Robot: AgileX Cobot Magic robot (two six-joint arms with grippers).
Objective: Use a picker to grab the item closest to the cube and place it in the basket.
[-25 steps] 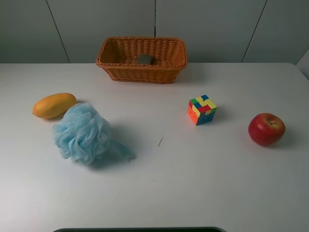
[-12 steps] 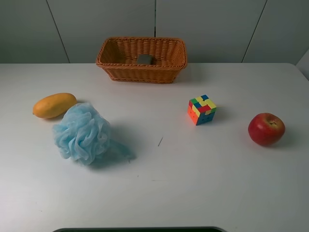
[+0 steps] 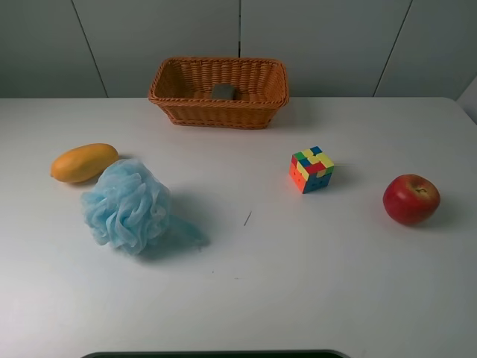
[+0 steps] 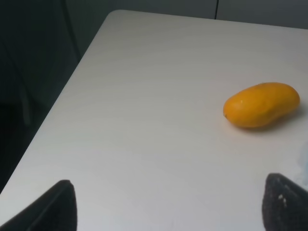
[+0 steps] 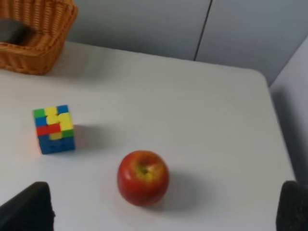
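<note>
Fingers [image 4: 48, 207] of the right picker are standing apart, those of the left shut, both holding nothing; item [image 3: 223, 91] is lying inside basket [image 3: 257, 108], cube [image 3: 311, 169] on counter [image 3: 298, 253].

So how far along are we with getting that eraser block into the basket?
Looks done: the grey eraser block already lies inside the wicker basket, away from the puzzle cube. Nothing is in hand; left gripper sits shut and right gripper open, back from the table. Nothing obvious remains.

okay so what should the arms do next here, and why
Probably nothing more than staying parked: the grey item already lies inside the basket, and the left gripper is shut and the right gripper open, both empty and apart from every object on the table.
</note>
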